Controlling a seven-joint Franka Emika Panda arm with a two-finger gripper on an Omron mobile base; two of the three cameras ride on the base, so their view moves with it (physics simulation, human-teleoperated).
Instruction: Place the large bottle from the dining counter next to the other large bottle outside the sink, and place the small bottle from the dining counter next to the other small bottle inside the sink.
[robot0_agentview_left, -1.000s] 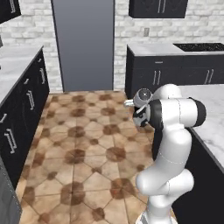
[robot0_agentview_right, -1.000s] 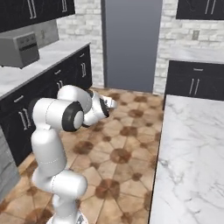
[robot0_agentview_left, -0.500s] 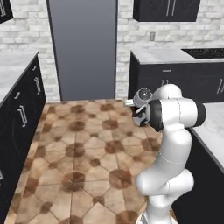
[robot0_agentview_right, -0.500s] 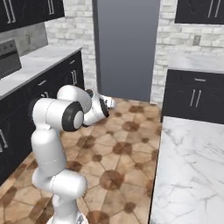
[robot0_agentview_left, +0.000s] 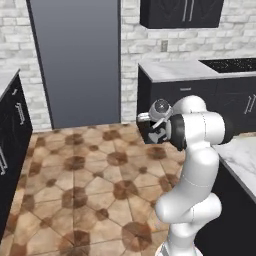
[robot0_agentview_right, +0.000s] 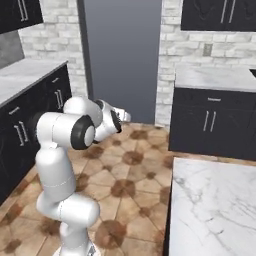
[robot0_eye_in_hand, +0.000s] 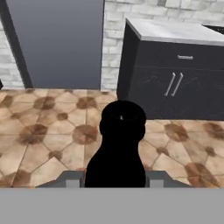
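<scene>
1. While the base travels with a load, read the hand view from its left edge: the tall grey door panel (robot0_eye_in_hand: 57, 43) stands against the brick wall, and the tiled floor (robot0_eye_in_hand: 39, 140) lies open in front of it. Judge this as the transit step. No sink is in sight, so you have nothing to line up on yet.
2. At centre, the gripper (robot0_eye_in_hand: 114, 180) is clamped on the bottle (robot0_eye_in_hand: 122, 131). Its dark cap and neck rise upright between the two finger tips. The body sits below the frame, so you cannot tell from here whether it is the large or the small bottle.
3. In the left base view the same gripper (robot0_agentview_left: 150, 132) is tucked close to the arm's own shoulder, above the floor and touching no furniture. Hold that folded pose: a short reach should sway the bottle least.
4. To the right, the dark cabinet (robot0_eye_in_hand: 175, 83) under its pale top stands near the path. Steer wide of its corner, and turn the base gently so the bottle does not slip in the grip.
5. At far right in the right base view, the dining counter (robot0_agentview_right: 215, 210) edges the base. Give it room as you swing.
</scene>
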